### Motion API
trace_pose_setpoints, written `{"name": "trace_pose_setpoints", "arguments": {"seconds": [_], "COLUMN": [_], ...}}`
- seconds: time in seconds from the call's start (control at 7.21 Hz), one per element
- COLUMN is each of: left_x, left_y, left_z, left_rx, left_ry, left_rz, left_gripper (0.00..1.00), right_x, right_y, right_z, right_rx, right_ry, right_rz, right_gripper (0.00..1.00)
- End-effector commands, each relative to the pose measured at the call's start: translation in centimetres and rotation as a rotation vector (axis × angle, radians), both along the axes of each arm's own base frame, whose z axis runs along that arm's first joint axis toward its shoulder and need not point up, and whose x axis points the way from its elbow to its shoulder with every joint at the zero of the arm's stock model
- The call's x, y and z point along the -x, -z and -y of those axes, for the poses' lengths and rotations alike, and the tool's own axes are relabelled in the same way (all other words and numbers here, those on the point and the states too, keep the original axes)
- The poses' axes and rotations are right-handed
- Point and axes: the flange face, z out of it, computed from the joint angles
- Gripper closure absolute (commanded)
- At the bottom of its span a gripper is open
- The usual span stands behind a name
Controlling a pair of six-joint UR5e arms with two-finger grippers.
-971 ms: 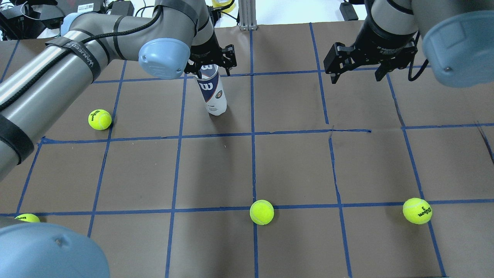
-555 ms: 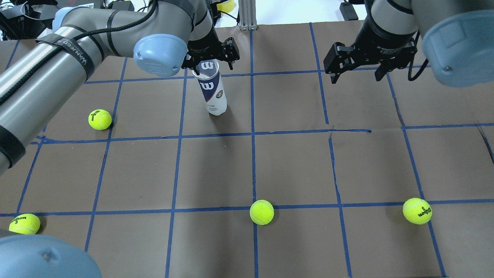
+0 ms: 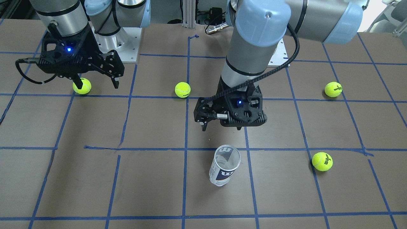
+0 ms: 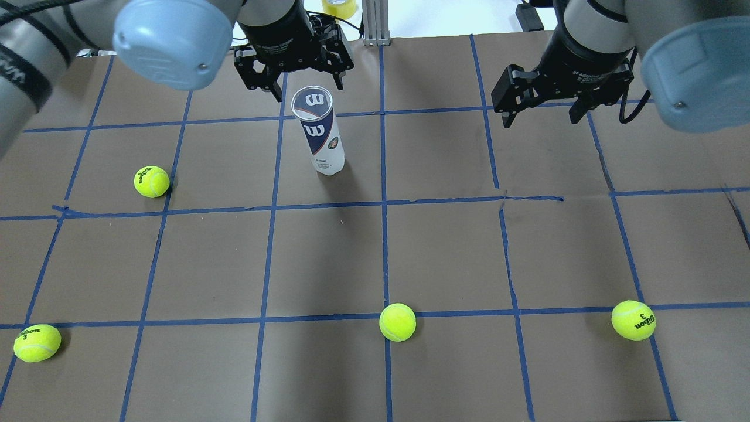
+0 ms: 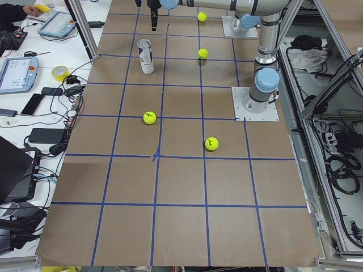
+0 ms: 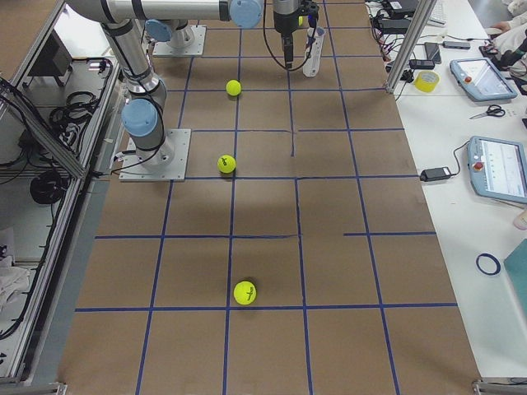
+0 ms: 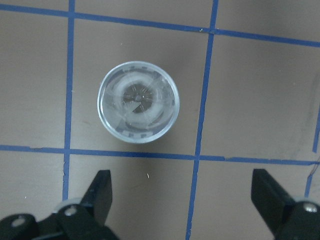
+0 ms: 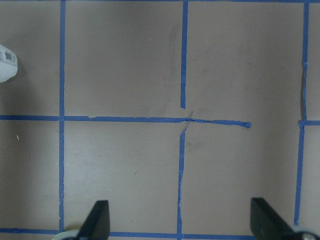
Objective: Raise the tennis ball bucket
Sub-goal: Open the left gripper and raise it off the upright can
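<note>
1. The tennis ball bucket stands upright on the table, which is brown and crossed by a grid of blue tape lines
2. It sits in the far half of the table as seen from behind the robot, just left of the centre line, its base inside one grid square and clear of the tape lines
3. Its top is open; the left wrist view looks straight down the clear tube to its bottom, and nothing lies inside
4. The white and navy label with the "W" logo faces the robot
5. The left gripper hangs above the bucket's height with its fingers spread wide, holding nothing
6. In its wrist view the bucket's rim lies ahead of the fingertips, nearer the left-hand finger, not between them and not touching them
7. The right gripper hovers over bare table on the robot's right, well apart from the bucket, its fingers also spread wide and empty
8. Only a white sliver of the bucket shows at the left edge of the right wrist view
9. Four tennis balls lie scattered on the table: one left of the bucket, one at the near left, one near the centre line, one at the near right, all apart from the bucket
</note>
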Motion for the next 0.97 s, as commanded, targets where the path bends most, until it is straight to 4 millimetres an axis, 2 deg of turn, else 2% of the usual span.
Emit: {"name": "trace_pose_setpoints", "arguments": {"seconds": [0.0, 0.14, 0.28, 0.42, 0.55, 0.69, 0.83], "left_x": [-1.9, -3.3, -6.9, -9.9, -11.6, -12.4, -12.3], "left_y": [0.1, -0.6, -1.2, -2.3, -3.6, -4.6, -5.4], "left_z": [-7.2, -8.0, -6.8, -7.0, -7.0, -6.7, -6.9], "left_rx": [-0.084, 0.029, 0.053, 0.034, 0.053, 0.067, 0.035], "left_ry": [0.022, 0.175, 0.161, 0.135, 0.174, 0.155, 0.158], "left_rz": [0.029, 0.04, 0.07, 0.068, 0.082, 0.077, 0.081], "left_gripper": [0.02, 0.01, 0.0, 0.0, 0.0, 0.0, 0.0], "right_x": [-0.1, -0.1, 0.0, 0.0, 0.0, 0.0, 0.0], "right_y": [0.0, 0.0, 0.0, 0.0, 0.0, 0.0, 0.1], "right_z": [0.0, 0.0, 0.0, 0.0, 0.0, 0.0, 0.1], "right_rx": [0.0, 0.001, 0.0, 0.0, 0.0, 0.0, -0.002], "right_ry": [-0.001, -0.001, -0.004, -0.003, -0.003, -0.003, -0.001], "right_rz": [0.0, 0.0, -0.002, -0.002, -0.002, -0.002, 0.0], "right_gripper": [0.0, 0.0, 0.0, 0.0, 0.0, 0.0, 0.0]}}
